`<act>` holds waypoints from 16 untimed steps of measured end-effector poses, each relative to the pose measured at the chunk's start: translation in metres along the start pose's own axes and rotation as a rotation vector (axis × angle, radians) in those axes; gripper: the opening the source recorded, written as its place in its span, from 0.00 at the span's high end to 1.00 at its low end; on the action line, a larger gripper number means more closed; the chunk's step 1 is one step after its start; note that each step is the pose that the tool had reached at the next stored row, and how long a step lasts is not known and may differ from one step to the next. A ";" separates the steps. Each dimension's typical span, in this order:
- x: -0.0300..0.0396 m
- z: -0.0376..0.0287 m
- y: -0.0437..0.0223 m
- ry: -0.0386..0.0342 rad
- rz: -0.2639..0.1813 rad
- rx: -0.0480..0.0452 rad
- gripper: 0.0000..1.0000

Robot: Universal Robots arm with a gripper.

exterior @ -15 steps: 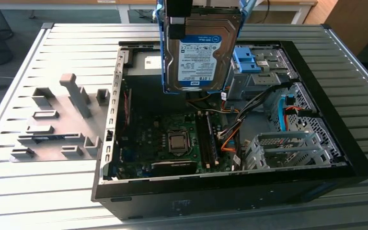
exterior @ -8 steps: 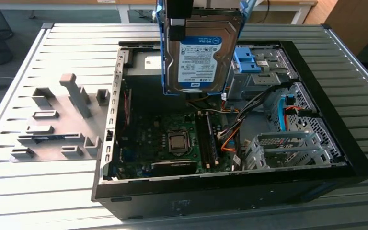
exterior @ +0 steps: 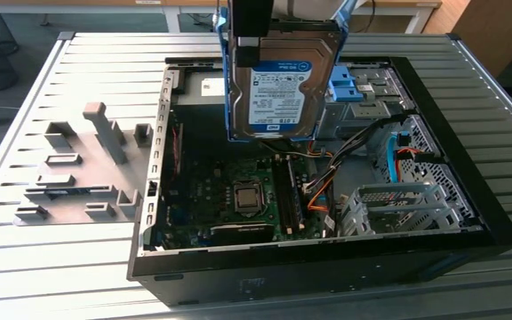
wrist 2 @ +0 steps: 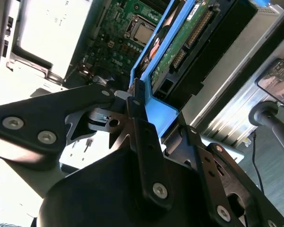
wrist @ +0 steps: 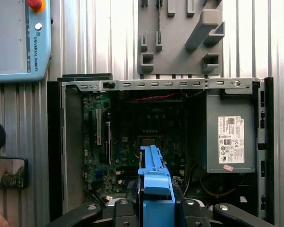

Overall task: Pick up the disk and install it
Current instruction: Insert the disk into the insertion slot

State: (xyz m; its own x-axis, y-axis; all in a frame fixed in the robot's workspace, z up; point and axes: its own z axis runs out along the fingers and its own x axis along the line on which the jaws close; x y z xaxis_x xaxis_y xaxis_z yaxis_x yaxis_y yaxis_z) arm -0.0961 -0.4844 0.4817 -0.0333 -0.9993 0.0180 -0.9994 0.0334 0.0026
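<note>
a robotics lab. an open computer case (exterior: 327,280) lies on a slatted metal surface (exterior: 61,267), with a grey fixture plate (exterior: 78,193) and a teach pendant (wrist: 14,47) beside it.

Black hand (wrist 2: 154,106) points straight down, fingers (wrist 2: 139,127) clamped on the top edge of the blue-framed silver rectangular hard drive (exterior: 280,87), which hangs upright beneath it.

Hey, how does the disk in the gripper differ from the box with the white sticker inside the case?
The disk hangs upright above the open case, clamped in the gripper; the box with the white sticker sits in a corner of the case. The disk has a blue frame and a blue-and-white label; the box has no blue frame, only its white sticker. Both are rectangular and labelled.
</note>
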 end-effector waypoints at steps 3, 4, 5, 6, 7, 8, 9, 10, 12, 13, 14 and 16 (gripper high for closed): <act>0.0041 0.0003 -0.0001 -0.0001 0.000 0.0001 0.64; 0.0041 0.0003 -0.0001 -0.0001 0.000 0.0000 0.64; 0.0041 0.0003 -0.0001 -0.0001 0.000 0.0000 0.64; 0.0041 0.0003 -0.0001 -0.0001 0.000 0.0000 0.64; 0.0042 0.0002 -0.0002 0.0000 0.000 0.0000 0.64; 0.0042 0.0002 -0.0002 0.0000 0.000 0.0000 0.64; 0.0042 0.0003 -0.0001 0.0000 0.000 0.0000 0.64; 0.0042 0.0003 -0.0002 -0.0001 0.000 0.0000 0.64; 0.0042 0.0003 -0.0001 0.0000 0.000 0.0000 0.64; 0.0042 0.0003 -0.0002 0.0000 0.000 0.0000 0.64; 0.0043 0.0002 -0.0002 0.0000 0.000 0.0000 0.64; 0.0043 0.0003 -0.0001 -0.0001 0.000 0.0001 0.64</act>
State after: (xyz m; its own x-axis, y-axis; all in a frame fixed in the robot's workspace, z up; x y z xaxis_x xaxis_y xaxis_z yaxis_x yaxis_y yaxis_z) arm -0.0961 -0.4887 0.4814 -0.0334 -0.9993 0.0179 -0.9994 0.0334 0.0025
